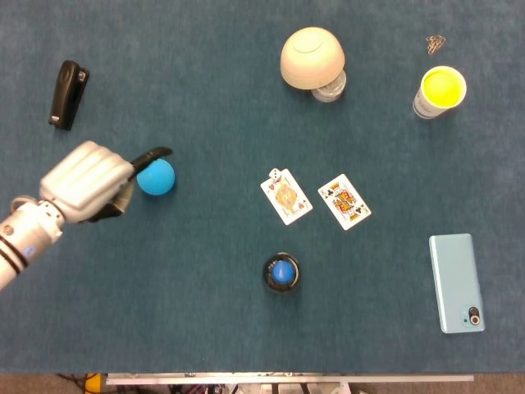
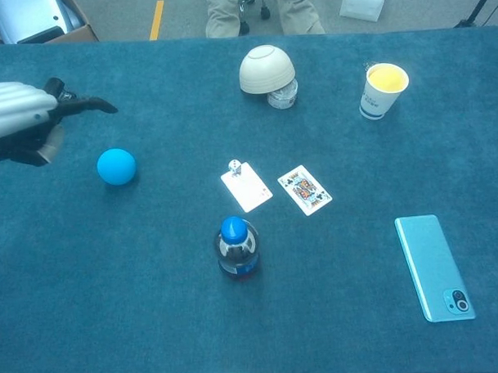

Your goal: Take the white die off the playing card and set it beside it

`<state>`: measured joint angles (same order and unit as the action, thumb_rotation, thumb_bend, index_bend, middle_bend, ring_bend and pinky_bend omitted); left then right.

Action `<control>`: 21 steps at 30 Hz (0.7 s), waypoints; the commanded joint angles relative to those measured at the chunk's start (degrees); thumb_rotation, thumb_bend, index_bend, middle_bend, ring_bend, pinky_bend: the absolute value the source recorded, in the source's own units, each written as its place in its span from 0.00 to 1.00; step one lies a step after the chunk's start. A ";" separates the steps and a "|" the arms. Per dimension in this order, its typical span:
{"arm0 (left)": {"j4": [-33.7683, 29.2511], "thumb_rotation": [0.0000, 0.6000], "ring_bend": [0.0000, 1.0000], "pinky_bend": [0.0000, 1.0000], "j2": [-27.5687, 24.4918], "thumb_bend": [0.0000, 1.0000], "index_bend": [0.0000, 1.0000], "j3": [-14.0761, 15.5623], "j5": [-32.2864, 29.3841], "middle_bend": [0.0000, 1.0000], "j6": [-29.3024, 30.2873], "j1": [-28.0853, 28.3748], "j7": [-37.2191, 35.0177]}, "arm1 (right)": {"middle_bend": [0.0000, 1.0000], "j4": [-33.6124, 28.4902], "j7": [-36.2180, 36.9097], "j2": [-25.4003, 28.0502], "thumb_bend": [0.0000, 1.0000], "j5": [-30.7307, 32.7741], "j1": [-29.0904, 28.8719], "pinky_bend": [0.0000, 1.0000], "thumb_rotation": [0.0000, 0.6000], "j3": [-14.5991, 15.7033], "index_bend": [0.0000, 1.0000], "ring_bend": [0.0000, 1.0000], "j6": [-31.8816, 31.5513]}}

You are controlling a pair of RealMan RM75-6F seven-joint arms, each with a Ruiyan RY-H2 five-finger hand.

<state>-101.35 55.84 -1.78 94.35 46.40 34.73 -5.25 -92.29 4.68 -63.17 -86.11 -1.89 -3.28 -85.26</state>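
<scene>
Two cards side by side near the middle of the blue table point(image 1: 205, 328). On the far corner of the left playing card point(image 1: 287, 197) point(image 2: 247, 189), the white die point(image 1: 276, 174) point(image 2: 233, 165), small and not yet moved off. Just to the right, the other card point(image 1: 344, 201) point(image 2: 305, 189), not touching the first.

Over at the left side, the left hand point(image 1: 86, 182) point(image 2: 18, 121), up above the table with nothing in it. Dark thumb poking out toward the cards, pale fingers bent and close together; hard to tell how far curled in, so open or closed cannot be told.

Right beside the hand, toward the die, a blue ball point(image 1: 157, 178) point(image 2: 116, 166). Bare table between ball and die. In front of the cards, near but apart, a dark bottle point(image 1: 281, 273) point(image 2: 237, 249) with a blue cap.

Far side: a cream bowl point(image 1: 312, 56) point(image 2: 266, 68) upside down, leaning on a little glass point(image 1: 330, 89). A cup point(image 1: 439, 90) point(image 2: 383, 90) full of yellow drink, some paper clips point(image 1: 435, 41) behind it. A black stapler point(image 1: 67, 94) at the far left. A light blue phone point(image 1: 456, 282) point(image 2: 434, 267) face down at the right.
</scene>
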 commanded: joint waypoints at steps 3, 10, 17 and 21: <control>-0.68 1.00 1.00 0.93 2.14 1.00 0.07 -0.07 -1.96 1.00 -4.06 3.24 2.99 | 0.31 0.11 -0.03 -0.11 0.45 0.10 -0.28 0.25 1.00 -0.03 0.28 0.16 0.42; -0.45 1.00 1.00 0.93 5.87 1.00 0.07 -0.28 -5.08 1.00 -8.36 6.56 6.80 | 0.31 0.47 -0.04 -0.43 0.45 0.33 -0.64 0.25 1.00 -0.14 0.28 0.15 0.85; 0.85 1.00 1.00 0.93 10.52 1.00 0.07 -0.78 -11.19 1.00 -12.90 9.80 11.33 | 0.31 0.79 0.21 -0.46 0.45 0.54 -0.91 0.25 1.00 -0.23 0.28 0.15 1.18; 2.10 1.00 1.00 0.93 13.30 1.00 0.07 -1.03 -15.13 1.00 -14.56 11.69 14.48 | 0.31 0.95 0.45 -0.38 0.45 0.65 -0.99 0.25 1.00 -0.27 0.28 0.15 1.27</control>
<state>-99.95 67.85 -2.61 80.73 32.71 45.42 7.81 -91.35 5.11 -63.56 -85.47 -2.87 -3.55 -84.01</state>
